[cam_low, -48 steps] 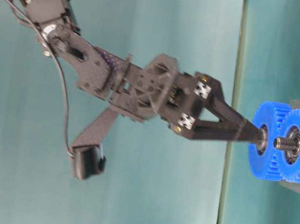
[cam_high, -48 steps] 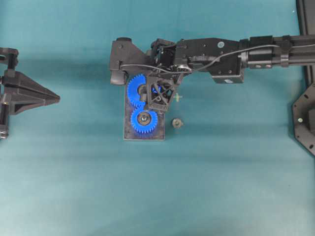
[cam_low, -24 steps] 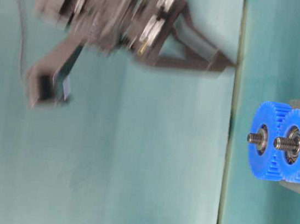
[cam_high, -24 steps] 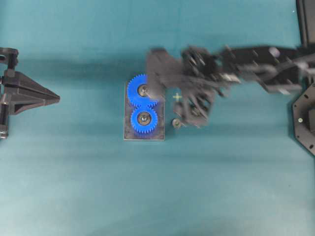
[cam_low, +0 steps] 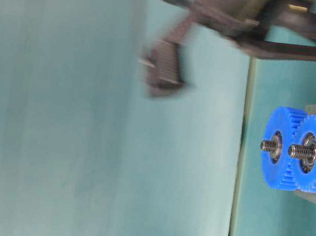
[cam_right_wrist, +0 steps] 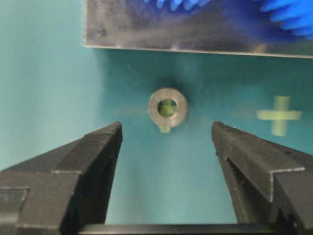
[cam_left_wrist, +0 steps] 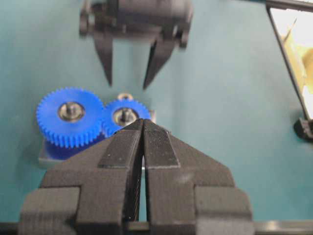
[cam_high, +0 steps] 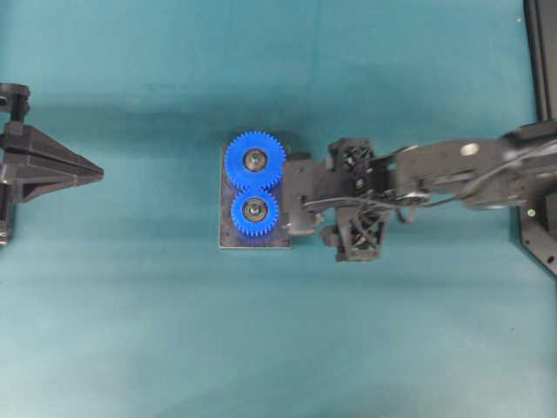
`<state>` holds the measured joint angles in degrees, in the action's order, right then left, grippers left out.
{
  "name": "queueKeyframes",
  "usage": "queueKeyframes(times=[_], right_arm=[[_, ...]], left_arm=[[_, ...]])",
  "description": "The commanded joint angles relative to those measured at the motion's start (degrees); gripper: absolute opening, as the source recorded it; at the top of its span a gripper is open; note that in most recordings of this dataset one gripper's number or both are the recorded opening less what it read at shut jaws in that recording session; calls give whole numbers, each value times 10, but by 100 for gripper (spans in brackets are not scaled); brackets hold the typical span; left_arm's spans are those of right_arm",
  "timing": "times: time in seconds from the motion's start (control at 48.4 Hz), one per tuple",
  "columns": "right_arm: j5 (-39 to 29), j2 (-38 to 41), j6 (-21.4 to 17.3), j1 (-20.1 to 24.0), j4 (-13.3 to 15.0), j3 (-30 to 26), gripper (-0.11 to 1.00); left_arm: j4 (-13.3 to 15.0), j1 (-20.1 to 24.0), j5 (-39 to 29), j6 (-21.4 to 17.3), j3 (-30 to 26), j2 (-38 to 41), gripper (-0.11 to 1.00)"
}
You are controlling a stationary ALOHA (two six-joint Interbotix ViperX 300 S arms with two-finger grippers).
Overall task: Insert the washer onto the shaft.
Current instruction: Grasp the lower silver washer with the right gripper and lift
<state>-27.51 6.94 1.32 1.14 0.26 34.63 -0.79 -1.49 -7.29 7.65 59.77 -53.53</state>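
Approach step: right gripper [cam_right_wrist: 166, 142] wide open, empty, above washer [cam_right_wrist: 167, 108] beside base plate [cam_right_wrist: 195, 34] edge; next, descend and grip; left gripper [cam_left_wrist: 143, 128] shut, idle.

Two bright blue gears [cam_high: 255, 187] sit on a dark grey plate [cam_right_wrist: 146, 29]; the washer [cam_right_wrist: 167, 107] is silver, the bench [cam_high: 130, 331] teal.

2 blue gears [cam_high: 255, 187], 2 threaded shafts [cam_low: 301, 151] (1 per gear), 1 washer [cam_right_wrist: 167, 106], 1 base plate [cam_right_wrist: 195, 34].
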Motion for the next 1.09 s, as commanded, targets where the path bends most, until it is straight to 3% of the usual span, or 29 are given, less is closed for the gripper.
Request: queueKeyframes(times=[0.0,0.165,0.351,0.743,0.929,1.074], right_arm=[[7,3,-4,4,2,-18,76],[15,13,-4,4,3,-25,73],[18,16,-5,0,3,-23,59],[-6,37,-28,-1,3,-21,54],[-11,40,-47,-2,2,-25,33],[-14,32,-55,-3,3,-30,32]], left_arm=[[-2,1,4,-1,-15,-3,0],[-1,1,4,0,-15,-3,0],[-2,1,4,1,-15,-1,0],[-1,1,4,2,-14,-1,0],[-2,1,4,2,-12,0,0],[-2,1,4,3,-11,-1,0]])
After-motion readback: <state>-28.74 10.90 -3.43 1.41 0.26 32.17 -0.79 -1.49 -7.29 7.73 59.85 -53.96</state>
